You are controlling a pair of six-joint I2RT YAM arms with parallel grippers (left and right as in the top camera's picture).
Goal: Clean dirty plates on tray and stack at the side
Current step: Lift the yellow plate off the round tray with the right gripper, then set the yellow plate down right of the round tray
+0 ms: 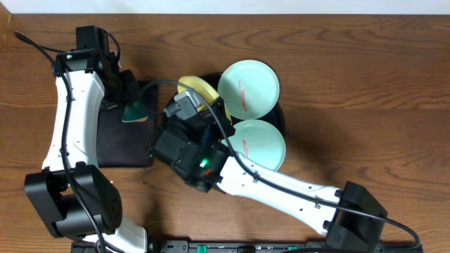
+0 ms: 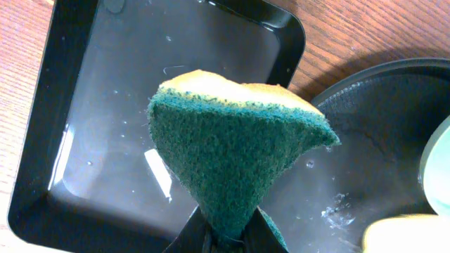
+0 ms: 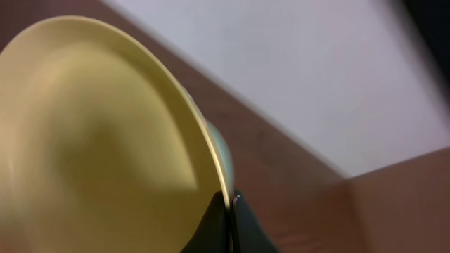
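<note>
Closest to the lens on the right wrist was the yellow plate (image 3: 105, 140), filling most of that view. It was tipped up on edge, its rim pinched between the fingers of the right gripper (image 3: 229, 205). Those jaws were all but shut, with only the thickness of the rim between them. The face turned toward that camera looked plain, but it was blurred, so I could not say whether it was clean.

Judging by how things lay, the job had hardly begun. Two blue plates (image 1: 248, 88) sat on the round tray (image 1: 281, 118) just past the right gripper, their edges close together, each with a thin red streak at its centre. No plate stood stacked on the bare wood of the table (image 1: 351, 63). By my reckoning the yellow plate was the first to be wiped. Both blue ones would follow, and then all three would need stacking off the tray.

The left gripper (image 2: 228, 235) was clamped tight on a sponge (image 2: 232, 140). It was folded so that the green scouring side faced the wrist and the yellow foam showed along the far edge. Beneath those fingers lay the rectangular tray (image 2: 84, 140), wet and shining. From above, the sponge hung near the lifted plate and apart from it, as far as I could tell.
</note>
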